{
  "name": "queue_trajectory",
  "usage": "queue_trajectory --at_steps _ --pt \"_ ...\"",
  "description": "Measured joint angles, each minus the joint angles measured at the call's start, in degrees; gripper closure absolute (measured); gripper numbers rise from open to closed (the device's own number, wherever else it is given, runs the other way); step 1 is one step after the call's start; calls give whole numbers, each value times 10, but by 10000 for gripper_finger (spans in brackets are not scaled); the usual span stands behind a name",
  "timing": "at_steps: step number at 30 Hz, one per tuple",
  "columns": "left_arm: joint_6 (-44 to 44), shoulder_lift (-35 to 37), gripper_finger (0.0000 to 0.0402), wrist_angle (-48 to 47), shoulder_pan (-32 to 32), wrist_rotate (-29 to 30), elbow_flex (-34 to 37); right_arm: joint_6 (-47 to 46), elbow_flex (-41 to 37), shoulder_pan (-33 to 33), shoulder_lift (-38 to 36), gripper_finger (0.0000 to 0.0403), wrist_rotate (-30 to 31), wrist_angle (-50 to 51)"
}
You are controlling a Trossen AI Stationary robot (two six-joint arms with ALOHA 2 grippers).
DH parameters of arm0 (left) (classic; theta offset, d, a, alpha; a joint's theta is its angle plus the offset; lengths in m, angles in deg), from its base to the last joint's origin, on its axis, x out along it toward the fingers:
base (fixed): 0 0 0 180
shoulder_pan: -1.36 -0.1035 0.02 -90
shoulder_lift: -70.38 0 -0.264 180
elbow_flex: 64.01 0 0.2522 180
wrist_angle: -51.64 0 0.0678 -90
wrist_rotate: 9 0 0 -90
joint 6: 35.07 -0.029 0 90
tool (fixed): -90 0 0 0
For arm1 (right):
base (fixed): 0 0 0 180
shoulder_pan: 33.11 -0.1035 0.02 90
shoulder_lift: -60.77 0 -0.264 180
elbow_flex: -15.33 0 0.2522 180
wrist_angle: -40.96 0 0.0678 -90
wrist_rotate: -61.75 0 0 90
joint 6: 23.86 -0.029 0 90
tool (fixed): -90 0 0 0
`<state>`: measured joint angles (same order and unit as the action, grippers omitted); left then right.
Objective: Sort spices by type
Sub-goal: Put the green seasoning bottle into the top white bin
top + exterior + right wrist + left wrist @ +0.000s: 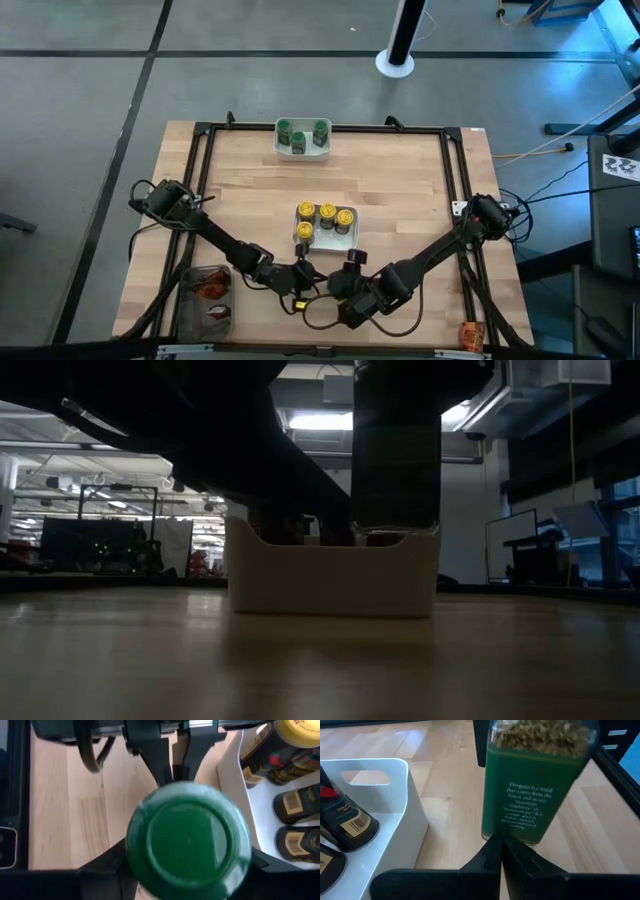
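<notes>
Right wrist view: an oregano jar [187, 840] with a green cap is held in the right hand [187, 870], apparently closed on its sides, beside the white bowl [230, 775] of yellow-capped jars [326, 218]. The left hand [495, 852], fingers pressed together, is seen just beside the jar. The jar is judged light, rigid and smooth; the straight body below the cap is best gripped.

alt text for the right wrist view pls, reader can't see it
The right gripper holds a green-capped oregano jar by its sides, seen cap-on from above the wooden table. Beside it stands a white bowl of yellow-capped jars with dark labels. The left gripper, shut, points at the green jar from right beside it.
</notes>
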<state>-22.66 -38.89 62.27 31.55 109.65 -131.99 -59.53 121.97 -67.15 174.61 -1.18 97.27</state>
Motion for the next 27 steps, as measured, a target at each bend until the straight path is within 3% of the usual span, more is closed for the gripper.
queue_trajectory --at_steps 14,27 --pt "-20 25 399 -33 8 -2 0 6 0 4 0 200 9 1" --pt "20 204 398 -353 66 3 -1 68 1 36 -67 200 13 48"
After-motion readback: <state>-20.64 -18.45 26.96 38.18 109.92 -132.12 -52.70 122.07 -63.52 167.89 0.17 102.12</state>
